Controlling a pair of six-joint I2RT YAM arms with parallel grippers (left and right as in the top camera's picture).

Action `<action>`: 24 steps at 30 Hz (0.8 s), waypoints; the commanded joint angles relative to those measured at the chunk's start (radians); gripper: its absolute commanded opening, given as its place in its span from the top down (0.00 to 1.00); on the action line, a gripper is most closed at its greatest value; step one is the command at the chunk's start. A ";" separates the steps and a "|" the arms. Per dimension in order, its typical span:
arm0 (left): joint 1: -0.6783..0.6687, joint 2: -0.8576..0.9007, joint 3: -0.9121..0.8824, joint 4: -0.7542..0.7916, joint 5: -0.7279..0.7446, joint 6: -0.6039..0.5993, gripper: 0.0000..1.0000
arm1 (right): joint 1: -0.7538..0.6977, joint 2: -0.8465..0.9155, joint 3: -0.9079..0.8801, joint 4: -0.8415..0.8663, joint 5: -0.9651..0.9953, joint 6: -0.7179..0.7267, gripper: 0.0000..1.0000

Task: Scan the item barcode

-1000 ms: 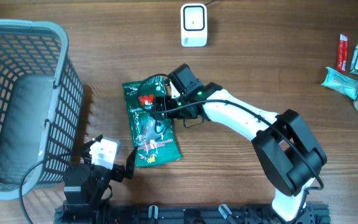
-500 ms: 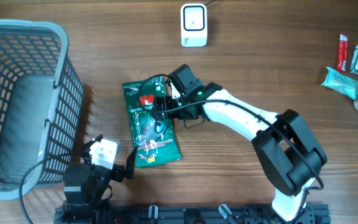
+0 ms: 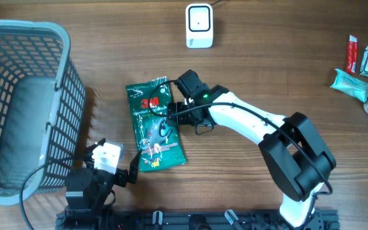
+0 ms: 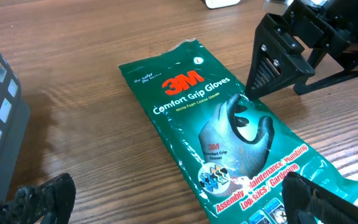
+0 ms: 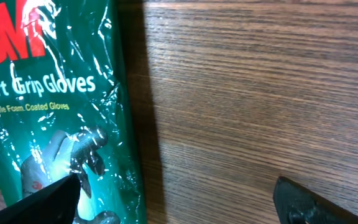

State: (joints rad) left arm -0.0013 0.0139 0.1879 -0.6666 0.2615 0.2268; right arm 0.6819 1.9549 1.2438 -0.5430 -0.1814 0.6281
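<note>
While the right arm hangs low over the table (image 3: pixel 267 64), I read the glove packet (image 3: pixel 153 128) as lying flat on the wood, printed face up, well short of the white scanner (image 3: pixel 199 25) at the far edge. Neither arm holds it.

Right gripper (image 3: pixel 173 112): jaws spread wide at the packet's right edge, near its middle. In the right wrist view one finger (image 5: pixel 48 199) sits above the green film and the other above bare wood. I cannot tell whether either tip touches.

Left gripper (image 3: pixel 117 163): jaws likewise spread, holding nothing, just beside the packet's near left corner.

The plastic basket (image 3: pixel 62 70) stands to the left, apart from the packet.
</note>
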 commanded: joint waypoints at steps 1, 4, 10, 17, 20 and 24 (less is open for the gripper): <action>0.004 -0.006 -0.005 0.002 0.018 -0.006 0.00 | 0.005 0.013 -0.010 -0.002 0.026 0.010 0.00; 0.004 -0.006 -0.005 0.002 0.018 -0.006 0.00 | 0.005 0.013 -0.010 -0.009 0.026 0.009 0.00; 0.004 -0.006 -0.005 0.002 0.018 -0.006 0.00 | 0.005 0.013 -0.010 -0.009 0.033 0.008 0.00; 0.004 -0.006 -0.005 0.002 0.018 -0.006 0.00 | 0.005 0.013 -0.010 -0.016 0.033 0.008 0.00; 0.004 -0.006 -0.005 0.003 0.018 -0.006 0.00 | 0.005 0.013 -0.010 -0.027 0.033 0.007 0.00; 0.004 -0.006 -0.005 0.003 0.018 -0.006 0.00 | 0.005 0.013 -0.010 -0.028 0.032 0.007 0.00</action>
State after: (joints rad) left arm -0.0013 0.0139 0.1879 -0.6666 0.2615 0.2268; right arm 0.6819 1.9549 1.2438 -0.5648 -0.1741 0.6277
